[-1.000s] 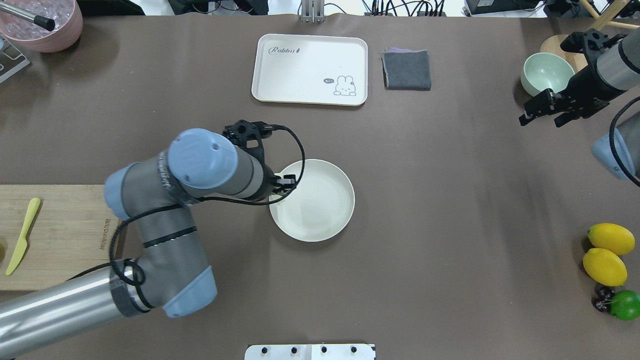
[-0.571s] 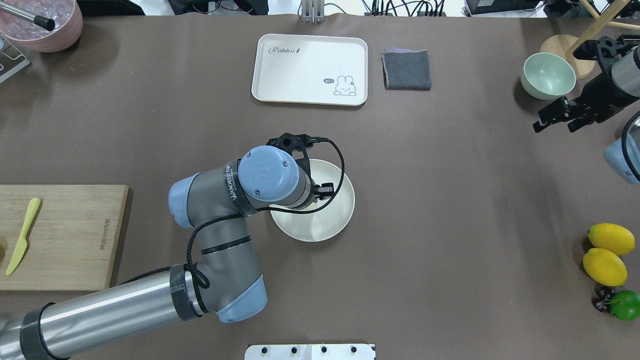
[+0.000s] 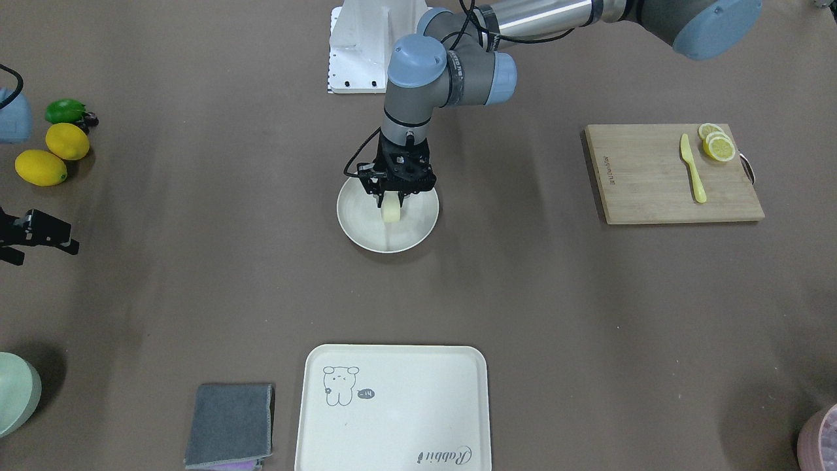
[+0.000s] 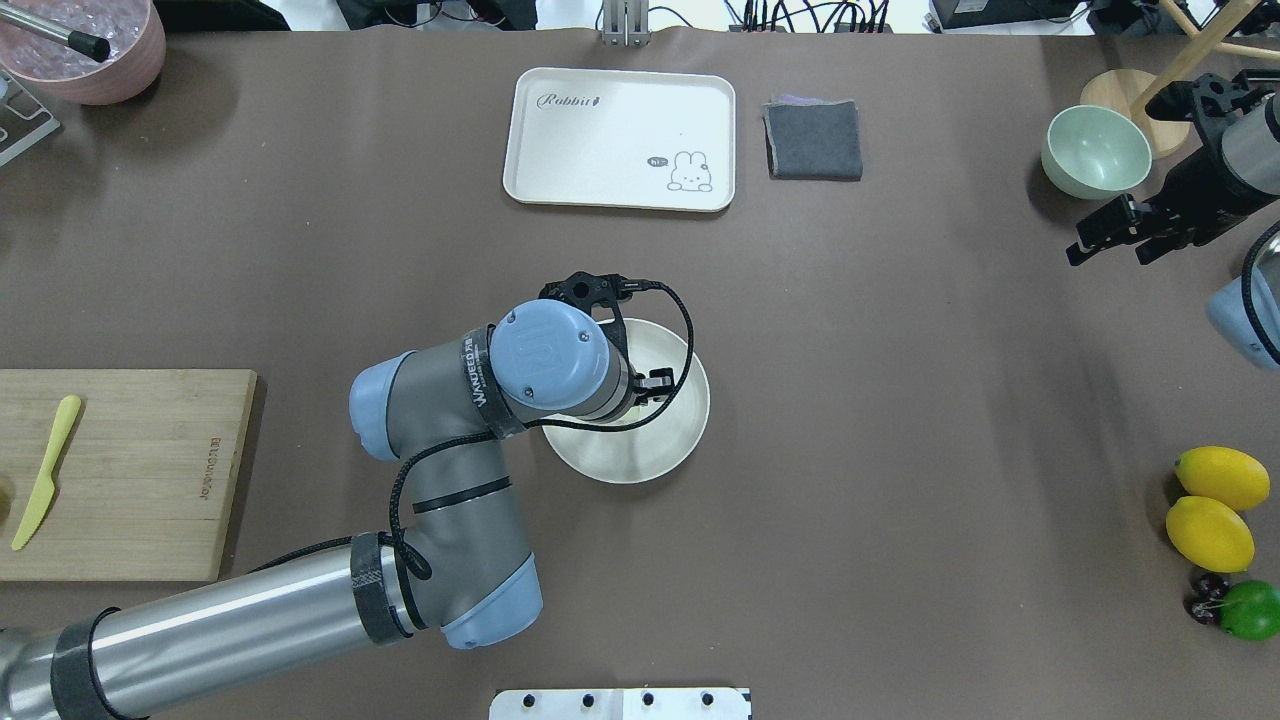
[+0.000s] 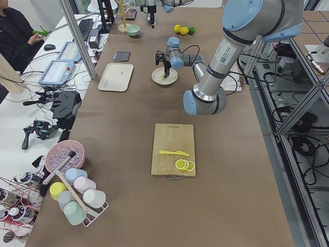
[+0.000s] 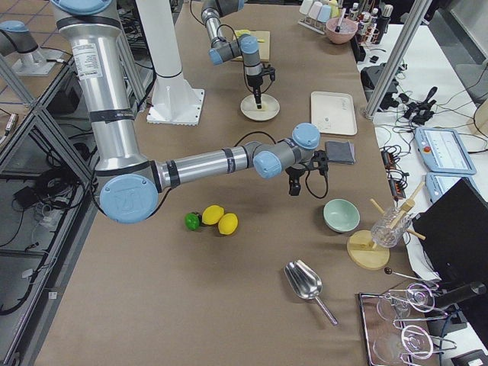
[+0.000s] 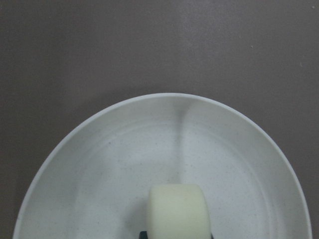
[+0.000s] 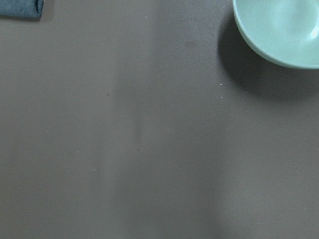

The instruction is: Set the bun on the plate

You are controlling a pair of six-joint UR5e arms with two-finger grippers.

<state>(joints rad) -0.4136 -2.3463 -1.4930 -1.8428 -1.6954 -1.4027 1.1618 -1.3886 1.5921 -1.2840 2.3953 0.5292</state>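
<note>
The bun [image 3: 391, 210], a small pale cream roll, hangs between the fingers of my left gripper [image 3: 392, 200], which is opening. It sits low over the inside of the round cream-white plate [image 3: 366, 235], a little toward the robot's side of centre. In the left wrist view the bun [image 7: 177, 211] fills the bottom centre with the plate [image 7: 99, 164] beneath it. In the overhead view my left arm hides the bun and covers part of the plate [image 4: 640, 455]. My right gripper [image 4: 1107, 245] hovers open and holds nothing at the far right, near the green bowl.
A rabbit-print tray [image 4: 620, 138] and a folded grey cloth [image 4: 813, 138] lie at the far side. The pale green bowl [image 4: 1095, 150], two lemons [image 4: 1220, 478] and a lime [image 4: 1252, 610] are on the right. A cutting board [image 4: 120, 470] with a knife and lemon slices [image 3: 716, 145] lies on the left.
My left arm swung right, bringing its gripper from the plate's left rim to over the plate's middle. My right arm pulled back toward the right edge, then held still.
</note>
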